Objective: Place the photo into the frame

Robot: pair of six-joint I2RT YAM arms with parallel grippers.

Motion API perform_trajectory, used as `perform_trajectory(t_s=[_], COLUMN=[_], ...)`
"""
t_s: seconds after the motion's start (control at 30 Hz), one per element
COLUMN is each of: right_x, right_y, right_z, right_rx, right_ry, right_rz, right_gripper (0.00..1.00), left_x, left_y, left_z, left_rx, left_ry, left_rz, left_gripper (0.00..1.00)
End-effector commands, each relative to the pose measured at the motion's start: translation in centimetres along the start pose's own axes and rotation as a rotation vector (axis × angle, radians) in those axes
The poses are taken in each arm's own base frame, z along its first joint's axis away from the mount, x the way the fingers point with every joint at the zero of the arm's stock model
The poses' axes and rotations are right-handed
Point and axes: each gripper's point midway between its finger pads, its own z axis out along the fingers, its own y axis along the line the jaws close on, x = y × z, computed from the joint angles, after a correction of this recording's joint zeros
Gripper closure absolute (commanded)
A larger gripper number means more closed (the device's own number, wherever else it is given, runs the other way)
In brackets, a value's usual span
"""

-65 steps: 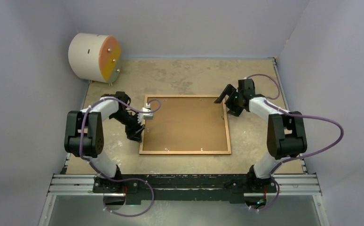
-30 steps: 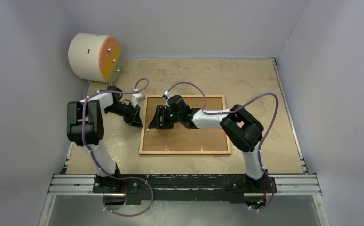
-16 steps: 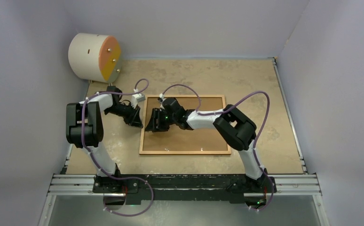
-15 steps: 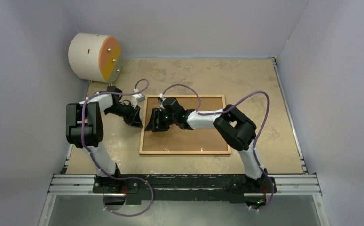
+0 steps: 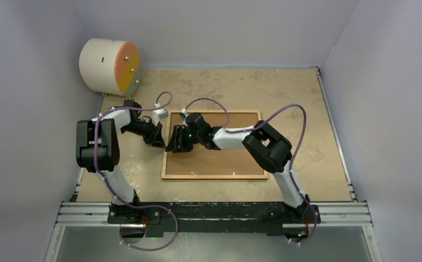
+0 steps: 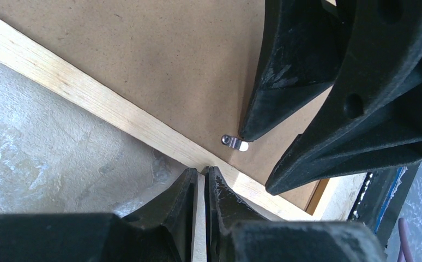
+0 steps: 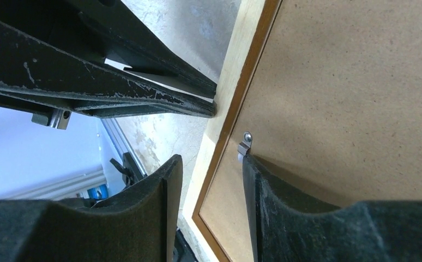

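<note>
The frame (image 5: 214, 176) lies face down on the table, its brown backing board (image 5: 225, 158) up. The photo is hidden. My left gripper (image 5: 161, 142) is shut, and its tips (image 6: 202, 170) press against the outside of the frame's left rail (image 6: 89, 98). My right gripper (image 5: 172, 146) reaches across the board and stands open (image 7: 210, 159) astride that rail (image 7: 241, 60). One finger is outside the rail and the other is on the board, touching a small metal clip (image 7: 245, 143). The clip (image 6: 235, 143) also shows in the left wrist view.
A cream-and-orange cylinder (image 5: 109, 65) rests on its side at the back left corner. Grey walls close in the table on three sides. The arms' metal mounting rail (image 5: 214, 213) runs along the near edge.
The right arm swung from the frame's far right corner across the board to the left rail, then crept further left with its jaws narrowing. The left gripper shifted up the rail and closed.
</note>
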Motion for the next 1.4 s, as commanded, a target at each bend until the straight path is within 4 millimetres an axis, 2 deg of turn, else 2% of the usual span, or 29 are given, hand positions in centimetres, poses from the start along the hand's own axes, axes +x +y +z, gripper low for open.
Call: perform_trajectory(t_s=[0.0,0.37,0.6,0.73,0.83,0.93,1.03,1.1,1.13,1.17,1.2,1.3,1.37], right_x=[0.3,0.0,0.0,0.5,-0.3,-2.2,-4.7,-6.8,-8.1,-8.7,-9.9,-11.5,-11.7], right_y=[0.3,0.0,0.0,1.0,2.0,2.1,-0.3,-2.9,-3.7,-5.7,-6.6,-11.9,-15.5], right_z=[0.8,1.9,1.9,0.6,-1.3,-4.1,-8.3,-11.9,-14.5,-16.1,-18.8,-25.0,-28.5], right_rx=[-0.008,-0.004,-0.002,-0.021,-0.04,-0.036,0.02,0.088,0.108,0.154,0.184,0.322,0.429], right_ry=[0.019,0.01,0.009,0.034,0.012,-0.041,-0.122,-0.211,-0.277,-0.319,-0.384,-0.514,-0.592], right_rz=[0.003,0.012,0.012,0.019,0.01,0.006,0.038,0.071,0.084,0.112,0.129,0.206,0.257], right_gripper=[0.53,0.53,0.53,0.52,0.51,0.45,0.34,0.27,0.24,0.21,0.18,0.13,0.12], left_x=[1.3,1.4,1.4,1.3,1.1,0.8,0.8,1.2,1.6,1.8,2.2,2.9,3.0], left_y=[1.0,0.8,0.8,0.8,1.0,1.5,1.8,2.0,2.0,2.0,2.0,1.8,1.4], left_z=[0.3,0.1,0.1,0.0,-0.4,-0.9,-1.3,-1.5,-1.5,-1.6,-1.6,-1.6,-1.6], left_rx=[-0.046,-0.051,-0.051,-0.053,-0.062,-0.072,-0.084,-0.1,-0.106,-0.111,-0.115,-0.121,-0.116], left_ry=[0.051,0.052,0.055,0.058,0.063,0.06,0.072,0.09,0.101,0.111,0.121,0.138,0.136], left_rz=[0.046,0.054,0.062,0.064,0.076,0.079,0.095,0.121,0.128,0.136,0.143,0.163,0.171], left_gripper=[0.89,0.89,0.9,0.9,0.9,0.89,0.88,0.88,0.87,0.87,0.87,0.86,0.85])
